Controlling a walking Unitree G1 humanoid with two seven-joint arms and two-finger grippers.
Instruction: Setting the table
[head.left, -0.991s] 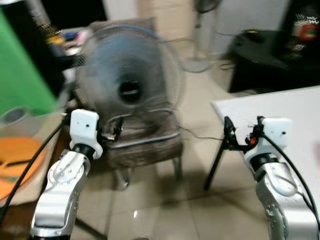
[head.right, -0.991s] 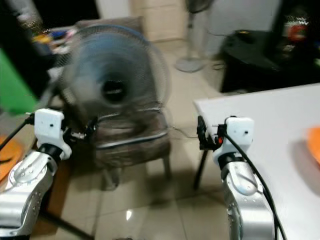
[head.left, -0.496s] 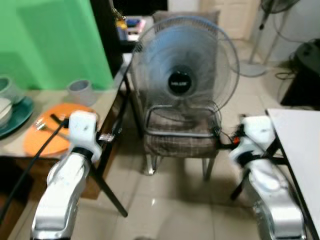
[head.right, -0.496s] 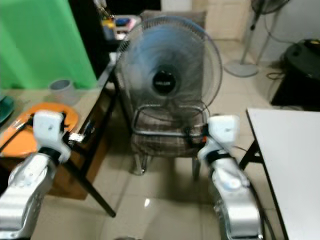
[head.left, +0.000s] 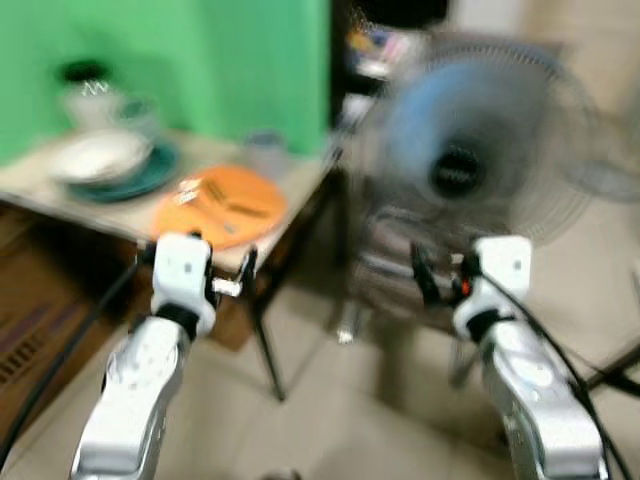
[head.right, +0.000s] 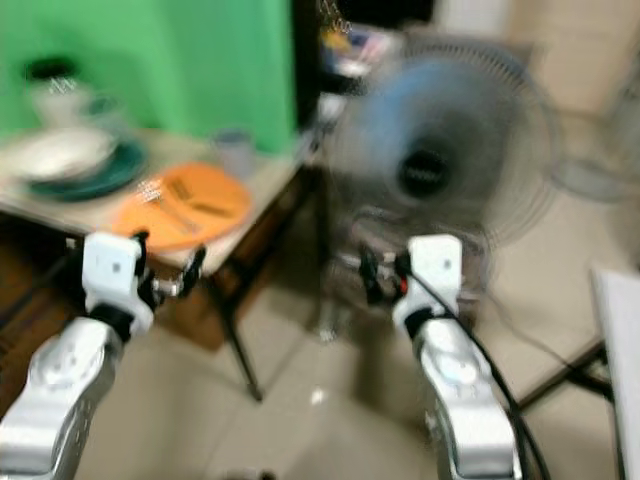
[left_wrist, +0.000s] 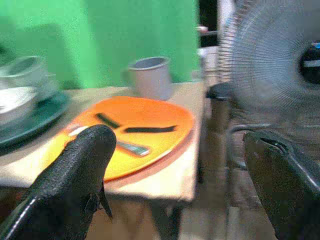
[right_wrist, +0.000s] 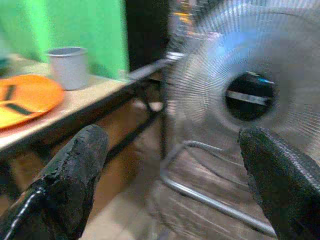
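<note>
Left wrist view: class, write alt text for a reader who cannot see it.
An orange plate with cutlery on it lies on a beige table before a green wall, seen between the open left pincer. A grey cup stands behind the plate, a dark green plate beside it, and a fan stands past the table's edge.

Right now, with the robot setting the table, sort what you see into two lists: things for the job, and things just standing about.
For the job:
orange plate
cutlery lying on it
grey cup
white bowl on a green plate

Standing about:
fan
chair under the fan
green wall
</note>
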